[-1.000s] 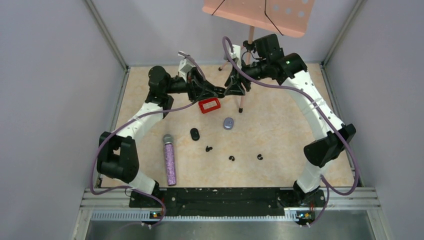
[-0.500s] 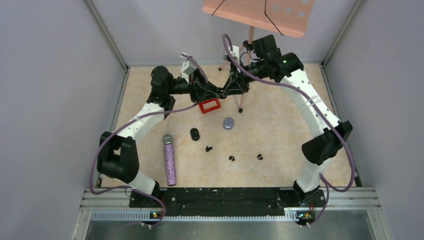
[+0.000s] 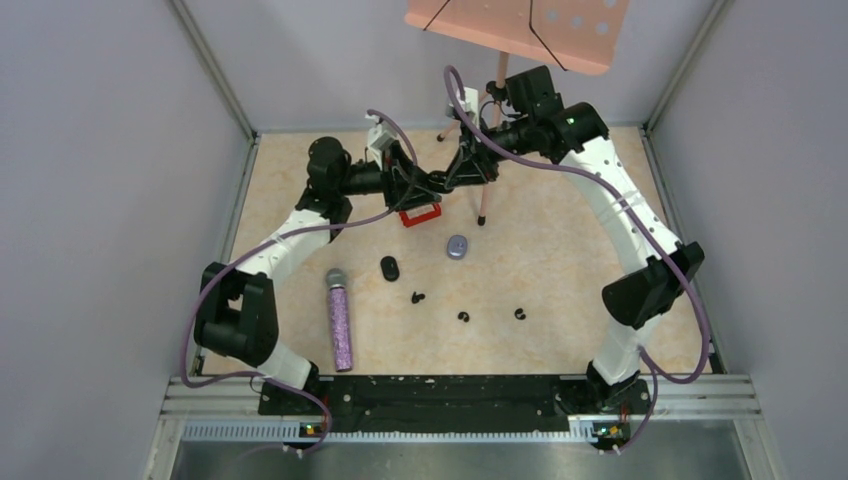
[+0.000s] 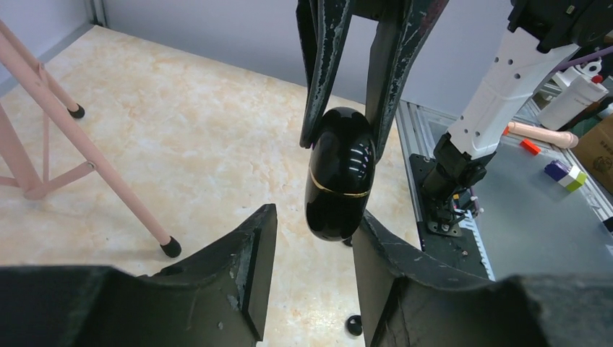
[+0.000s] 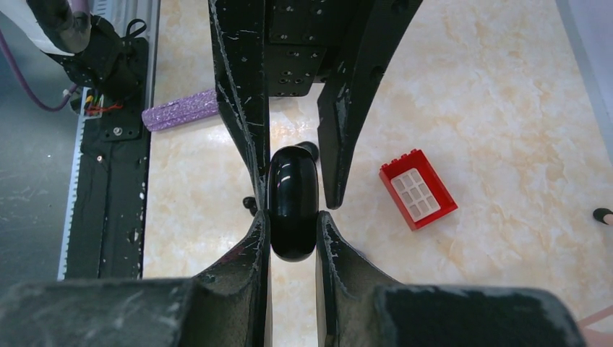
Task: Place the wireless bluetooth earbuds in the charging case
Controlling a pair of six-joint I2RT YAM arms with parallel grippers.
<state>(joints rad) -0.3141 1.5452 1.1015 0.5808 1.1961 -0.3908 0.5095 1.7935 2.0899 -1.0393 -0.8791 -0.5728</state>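
A glossy black charging case (image 4: 338, 173) with a gold seam hangs closed in mid-air above the back of the table. My right gripper (image 5: 291, 224) is shut on it, both pads pressed to its sides. My left gripper (image 4: 311, 238) faces it from the other side, open, with its fingers (image 5: 345, 123) on either side of the case's other end and a gap on one side. In the top view the two grippers (image 3: 425, 183) (image 3: 462, 172) meet tip to tip. Three small black earbuds (image 3: 417, 297) (image 3: 463, 317) (image 3: 519, 314) lie on the table in front.
A red brick (image 3: 422, 214) lies just below the grippers. A grey-purple oval case (image 3: 457, 246) and a black oval case (image 3: 389, 268) lie nearer. The glittery purple microphone (image 3: 340, 318) is at the front left. A pink stand (image 3: 490, 150) rises behind the grippers.
My right gripper has closed on the black case. My left gripper, shut on the case before, has opened its fingers off it. Both arms shifted slightly.
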